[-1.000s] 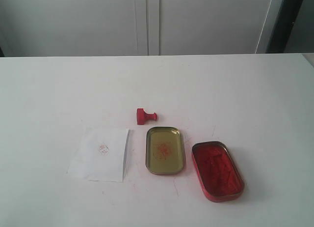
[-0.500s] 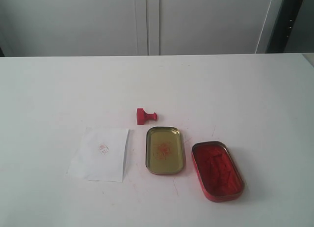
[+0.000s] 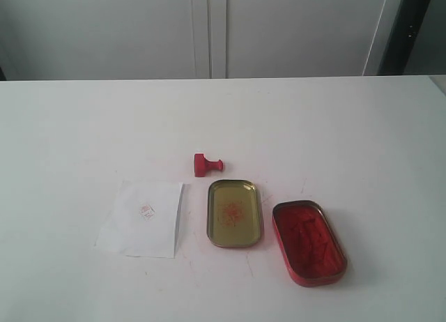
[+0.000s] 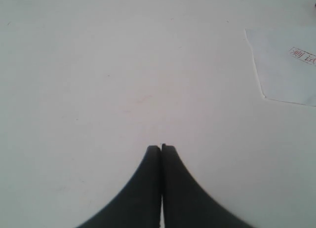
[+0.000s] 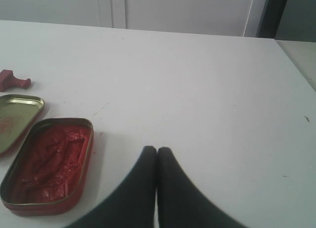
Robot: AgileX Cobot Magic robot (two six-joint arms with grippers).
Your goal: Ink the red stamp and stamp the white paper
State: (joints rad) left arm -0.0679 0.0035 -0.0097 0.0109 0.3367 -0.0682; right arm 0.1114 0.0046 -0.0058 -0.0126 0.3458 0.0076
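Note:
The red stamp (image 3: 207,164) lies on its side on the white table, just behind the gold tin; it also shows in the right wrist view (image 5: 13,80). The white paper (image 3: 143,218) lies flat to the left, bearing a small faint red imprint; its corner shows in the left wrist view (image 4: 286,65). The red tin with the ink pad (image 3: 309,242) lies open at the right (image 5: 48,164). Neither arm appears in the exterior view. My left gripper (image 4: 161,148) is shut and empty over bare table. My right gripper (image 5: 157,150) is shut and empty beside the ink tin.
A gold-coloured oblong tin (image 3: 234,212) with a red smear inside lies between the paper and the ink tin (image 5: 14,117). White cabinet doors (image 3: 209,29) stand behind the table's far edge. The table's right edge (image 5: 296,65) shows in the right wrist view.

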